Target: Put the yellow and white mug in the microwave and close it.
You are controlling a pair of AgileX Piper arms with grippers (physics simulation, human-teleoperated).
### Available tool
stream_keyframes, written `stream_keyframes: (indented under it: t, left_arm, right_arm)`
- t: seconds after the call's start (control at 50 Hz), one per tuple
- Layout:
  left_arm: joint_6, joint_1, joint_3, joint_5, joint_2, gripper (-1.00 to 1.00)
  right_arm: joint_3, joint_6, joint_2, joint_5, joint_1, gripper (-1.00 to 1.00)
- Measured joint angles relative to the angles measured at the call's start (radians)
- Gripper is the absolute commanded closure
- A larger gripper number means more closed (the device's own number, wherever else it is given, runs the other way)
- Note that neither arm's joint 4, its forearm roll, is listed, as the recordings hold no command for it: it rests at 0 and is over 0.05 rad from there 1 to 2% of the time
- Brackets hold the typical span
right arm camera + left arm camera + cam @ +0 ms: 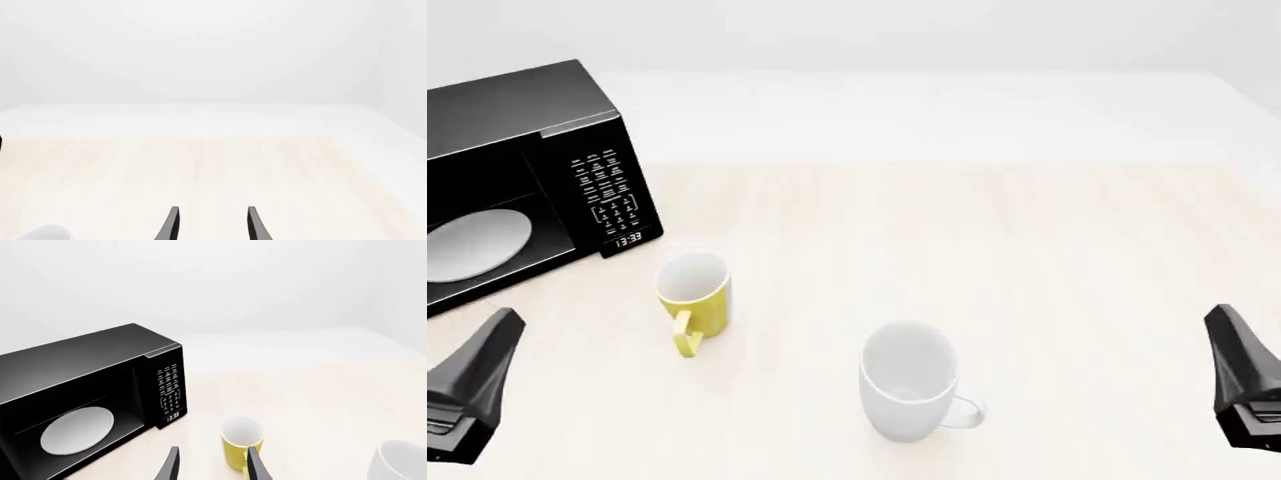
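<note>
Two mugs stand on the pale wooden bench (1028,230). The yellow and white mug (693,295) sits upright at left of centre in the front view, its handle pointing toward the lower edge of the frame, just beside the front right corner of the microwave (554,170) but apart from it. That black microwave fills the upper left of the frame, its cavity exposed with the round white turntable plate (474,243) inside and its keypad facing right; the door itself lies outside the pictures. Nearer the lower centre stands the larger white mug (909,382), handle to the right.

Low in the bottom left corner is the left gripper (210,465), jaws spread and empty, short of the yellow mug. At the bottom right corner, the right gripper (210,225) likewise has its jaws spread over bare bench.
</note>
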Motion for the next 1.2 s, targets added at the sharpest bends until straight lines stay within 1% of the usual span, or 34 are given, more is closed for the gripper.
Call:
stream_keyframes:
  t: [0.12, 0.28, 0.44, 0.74, 0.96, 1.2]
  left_arm:
    - [-0.001, -0.031, -0.008, 0.007, 0.04, -1.0]
    - [-0.005, -0.063, -0.012, -0.03, 0.142, -1.0]
    - [-0.009, -0.088, -0.021, -0.098, 0.273, -1.0]
    - [-0.03, -0.11, -0.047, -0.26, 0.555, -1.0]
    - [-0.074, -0.122, -0.062, -0.381, 0.766, -1.0]
    - [-0.146, -0.13, -0.074, -0.499, 0.986, -1.0]
  right_arm:
    - [0.0, 0.0, 0.0, 0.0, 0.0, -1.0]
    - [0.0, 0.0, 0.0, 0.0, 0.0, -1.0]
    - [0.0, 0.0, 0.0, 0.0, 0.0, -1.0]
    - [0.0, 0.0, 0.0, 0.0, 0.0, -1.0]
    - [0.0, 0.0, 0.0, 0.0, 0.0, -1.0]
    - [0.0, 0.0, 0.0, 0.0, 0.0, -1.0]
